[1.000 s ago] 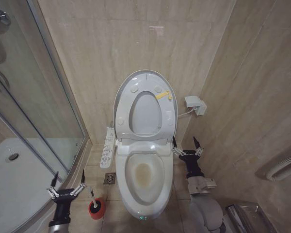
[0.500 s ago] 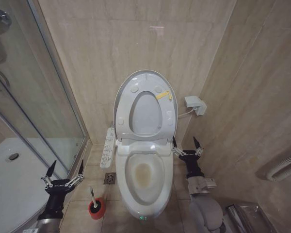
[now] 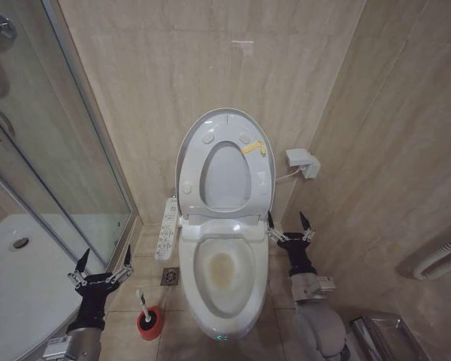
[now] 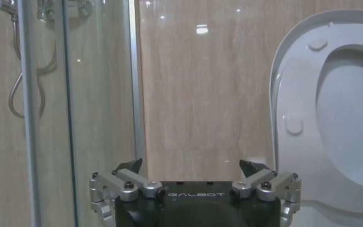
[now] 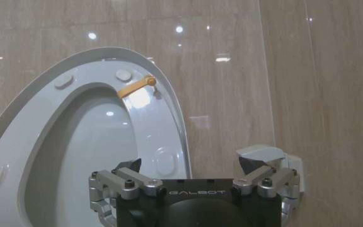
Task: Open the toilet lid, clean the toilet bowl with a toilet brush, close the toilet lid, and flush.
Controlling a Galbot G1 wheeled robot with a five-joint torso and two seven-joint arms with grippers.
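The toilet lid (image 3: 225, 120) stands upright against the back wall, its long axis running vertical, with the ring-shaped seat (image 3: 264, 180) raised against it. Below, the toilet bowl (image 3: 224, 272) lies open, long axis pointing toward the robot. The toilet brush (image 3: 143, 304) sits in its red cup (image 3: 150, 320) on the floor left of the bowl, handle leaning up and slightly left, though its bristle head is hard to make out. The left gripper (image 3: 102, 262) hovers just left of the brush, fingers spread wide; it has shifted up and slightly right since half a second ago. The right gripper (image 3: 290, 226) holds beside the bowl, fingers wide, unchanged.
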